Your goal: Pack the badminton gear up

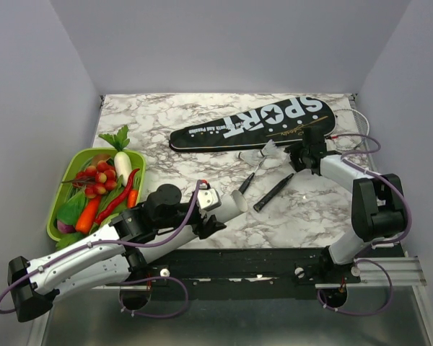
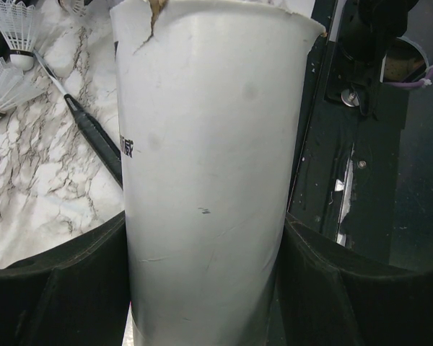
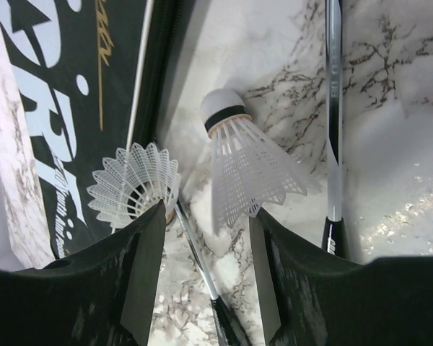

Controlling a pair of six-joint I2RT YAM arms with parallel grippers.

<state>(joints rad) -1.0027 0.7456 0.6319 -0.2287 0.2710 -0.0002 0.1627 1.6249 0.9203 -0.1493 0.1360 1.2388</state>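
Risk: the shuttlecock (image 3: 249,173) could be crushed or flicked away if the right gripper (image 3: 207,216) were shut off-centre. That arm was reached low, jaws apart, apparently empty, near bag (image 1: 252,122) and rackets (image 1: 274,191). The left gripper (image 1: 215,205), stretched fwd, was clamped round a white tube (image 2: 209,180).

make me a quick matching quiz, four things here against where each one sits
Things:
1 white tube
2 black bag
3 green tray
4 shuttlecocks

Places:
a far side of the table
b clamped in the left jaws
c just ahead of the open right jaws
d left side of the table

Pairs: 1-b; 2-a; 3-d; 4-c
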